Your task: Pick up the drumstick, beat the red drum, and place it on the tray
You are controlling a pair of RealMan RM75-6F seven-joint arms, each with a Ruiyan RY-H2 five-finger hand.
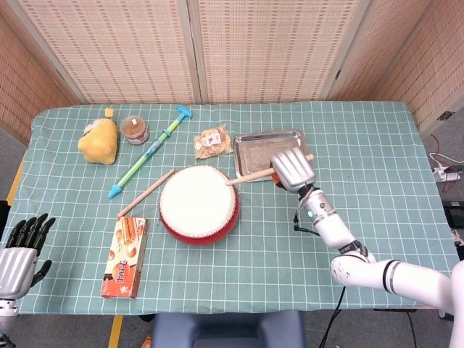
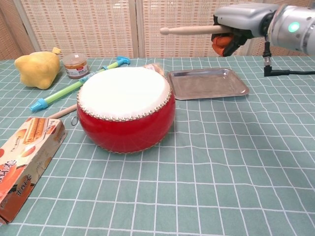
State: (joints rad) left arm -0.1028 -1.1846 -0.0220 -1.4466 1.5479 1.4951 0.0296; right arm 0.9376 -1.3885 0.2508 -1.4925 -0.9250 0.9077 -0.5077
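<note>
My right hand (image 1: pixel 291 168) (image 2: pixel 239 23) grips a wooden drumstick (image 1: pixel 250 176) (image 2: pixel 189 30) high above the table. The stick lies about level, its tip pointing left toward the red drum (image 1: pixel 199 204) (image 2: pixel 125 109) and reaching over the drum's right edge in the head view. The drum has a white skin and stands at the table's middle. The metal tray (image 1: pixel 263 148) (image 2: pixel 206 83) lies right of the drum, behind and under the raised hand. My left hand (image 1: pixel 20 248) hangs off the table's near left corner, fingers apart, holding nothing.
A second drumstick (image 1: pixel 146 193) (image 2: pixel 62 111) lies left of the drum beside a blue-green toy stick (image 1: pixel 149 151) (image 2: pixel 74 87). A snack box (image 1: pixel 125 257) (image 2: pixel 22 165) sits front left. A yellow plush (image 1: pixel 99 141) (image 2: pixel 37 68), a small jar (image 1: pixel 134 130) (image 2: pixel 75 65) and a packet (image 1: pixel 212 141) are at the back.
</note>
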